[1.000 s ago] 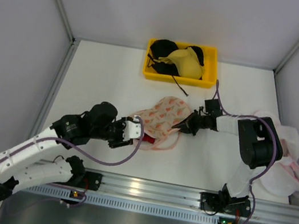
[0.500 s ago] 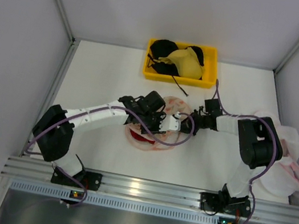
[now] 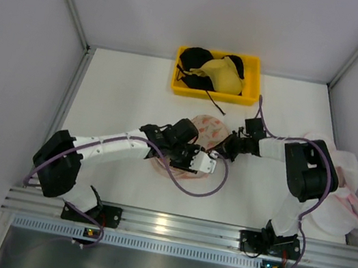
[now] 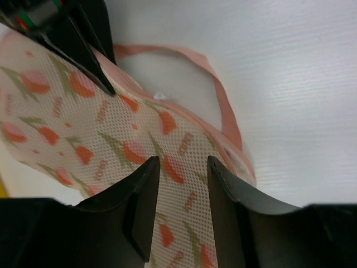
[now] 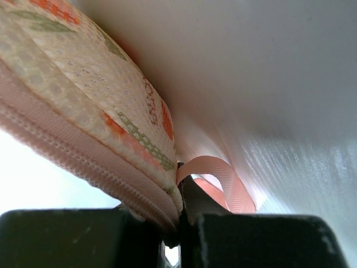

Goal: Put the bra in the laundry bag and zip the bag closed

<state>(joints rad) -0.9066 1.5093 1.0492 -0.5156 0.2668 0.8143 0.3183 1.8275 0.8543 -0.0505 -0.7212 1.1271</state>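
Count: one printed laundry bag (image 3: 206,126), one yellow bin (image 3: 213,98), two arms | Left gripper (image 4: 183,163): jaws partway apart, bag mesh lying across the gap, grip unclear | Right gripper (image 5: 178,226): closed tight, pinching the bag's pink zip edge | Bag: mid-table, in front of the bin, partly under the left arm

Yellow bin (image 3: 213,97) holds black bras (image 3: 194,58) and a yellow bra (image 3: 225,75).

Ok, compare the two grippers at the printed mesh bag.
The left gripper stands open over the laundry bag's mesh; the right gripper is shut on its pink zip edge. The left gripper faces the bag's top; the right gripper lies low at its end. Both have black fingers.
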